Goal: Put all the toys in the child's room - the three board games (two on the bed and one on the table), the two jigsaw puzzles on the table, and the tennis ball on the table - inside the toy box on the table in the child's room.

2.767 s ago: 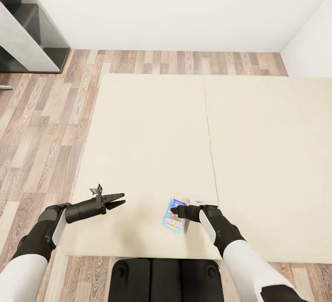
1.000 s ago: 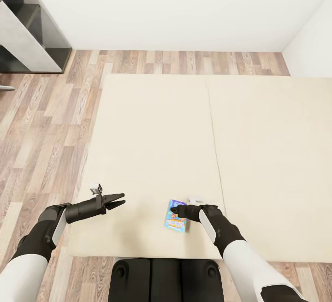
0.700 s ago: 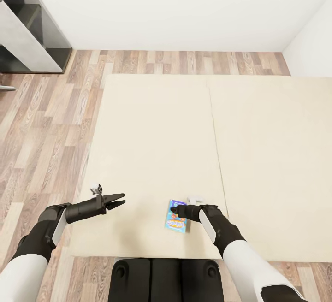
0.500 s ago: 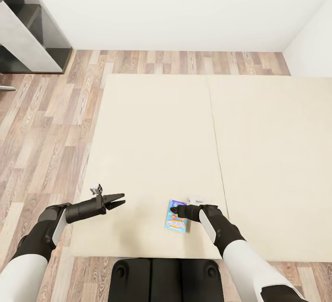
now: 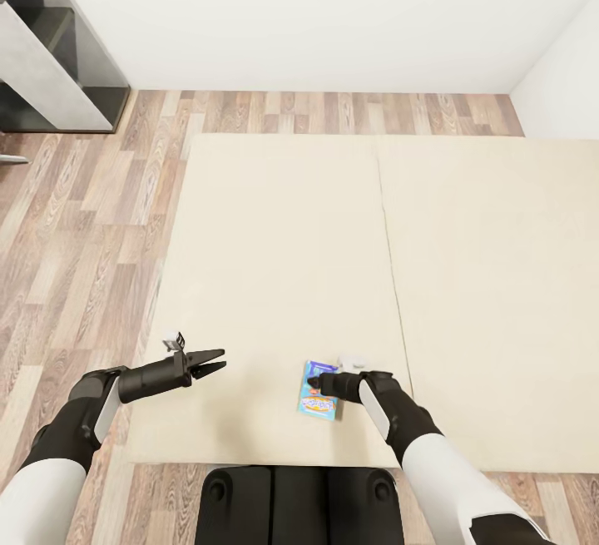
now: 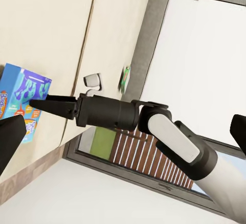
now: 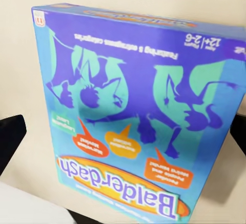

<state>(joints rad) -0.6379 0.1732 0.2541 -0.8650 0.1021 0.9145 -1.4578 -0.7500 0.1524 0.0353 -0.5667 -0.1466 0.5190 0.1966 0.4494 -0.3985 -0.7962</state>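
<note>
A blue board game [image 5: 319, 395], a flat box printed "Balderdash", lies flat near the front edge of the bed [image 5: 274, 262] on its left beige pad. My right gripper [image 5: 314, 380] is open just over the box's top face. In the right wrist view its fingers [image 7: 11, 138] stand wide on either side of the blue box [image 7: 138, 111]. My left gripper [image 5: 213, 361] hovers open and empty over the same pad, well to the left. A small green-and-white box [image 6: 125, 78] sits farther along the bed by the grey frame. The toy box, puzzles and tennis ball are out of view.
Wood floor [image 5: 75, 245] runs along the bed's left side and behind it up to the white wall. A grey slab with dark shelving [image 5: 50, 62] stands at the far left corner. My base [image 5: 291, 503] is against the bed's front edge.
The whole picture shifted slightly to the right early on, so the camera moved. Both arms and the blue box keep their places over the last second.
</note>
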